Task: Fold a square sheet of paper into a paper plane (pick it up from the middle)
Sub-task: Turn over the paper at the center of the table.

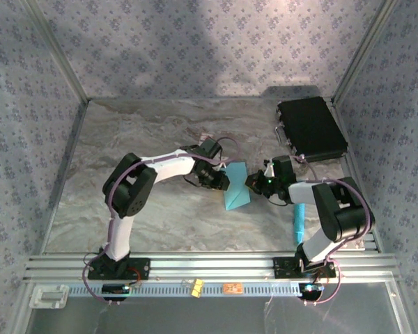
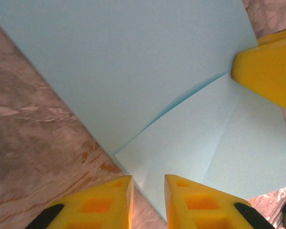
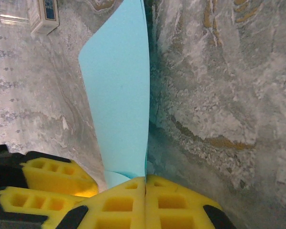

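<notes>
1. The right tool point(image 3: 145, 185) is gripping the paper point(image 3: 119, 95). Its jaws are pressing fully together on the sheet's near edge, and the paper is running straight ahead from the seam between them.
2. The left tool point(image 2: 148, 186) is standing slightly open, with a narrow gap between its jaws and bare bench point(image 2: 43, 143) showing through it. It is clamping nothing.
3. The paper's edge is slanting across just ahead of the left tool and passing under its right-hand finger point(image 2: 205, 202).
4. Just ahead of the left tool, a folded flap with a crease is lying over the rest of the sheet.
5. In the left wrist view, a yellow finger point(image 2: 269, 71) of the right tool is touching the paper ahead and to the right.
6. From above, the paper is lying between the two tools, which are facing each other across it.
7. A black case point(image 1: 311, 129) is sitting well beyond the right tool.
8. A cyan stick point(image 1: 299, 217) is lying behind the right tool, beside its arm.
</notes>
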Controlling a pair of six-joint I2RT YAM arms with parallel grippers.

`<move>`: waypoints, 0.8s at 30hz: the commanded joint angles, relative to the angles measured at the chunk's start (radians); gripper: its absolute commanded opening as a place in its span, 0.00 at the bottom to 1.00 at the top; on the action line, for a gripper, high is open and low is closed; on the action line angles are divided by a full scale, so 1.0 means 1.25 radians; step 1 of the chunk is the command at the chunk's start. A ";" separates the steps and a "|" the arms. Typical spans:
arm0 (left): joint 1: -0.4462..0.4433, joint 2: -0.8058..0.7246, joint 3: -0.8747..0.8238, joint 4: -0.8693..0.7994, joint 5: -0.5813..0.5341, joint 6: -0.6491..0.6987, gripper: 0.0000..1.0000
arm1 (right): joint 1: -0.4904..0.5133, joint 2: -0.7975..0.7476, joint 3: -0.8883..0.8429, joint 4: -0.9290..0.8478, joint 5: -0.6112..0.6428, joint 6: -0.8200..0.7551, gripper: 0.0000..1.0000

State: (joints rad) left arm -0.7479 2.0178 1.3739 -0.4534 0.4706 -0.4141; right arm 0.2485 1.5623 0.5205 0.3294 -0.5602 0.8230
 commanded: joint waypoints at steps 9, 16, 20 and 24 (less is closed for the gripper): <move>0.002 -0.243 -0.165 0.005 -0.140 -0.102 0.30 | 0.054 -0.239 0.056 -0.338 0.202 -0.150 0.03; 0.025 -0.330 -0.225 0.034 -0.192 -0.141 0.33 | 0.146 -0.322 0.121 -0.496 0.373 -0.258 0.03; 0.049 -0.412 -0.282 0.038 -0.203 -0.156 0.37 | 0.211 -0.315 0.182 -0.586 0.524 -0.264 0.02; 0.123 -0.496 -0.346 0.037 -0.186 -0.164 0.40 | 0.299 -0.307 0.230 -0.672 0.733 -0.211 0.02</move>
State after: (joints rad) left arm -0.6487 1.4616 0.9756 -0.4156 0.2386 -0.5968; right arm 0.5770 1.1740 0.7570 -0.3660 0.1135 0.5423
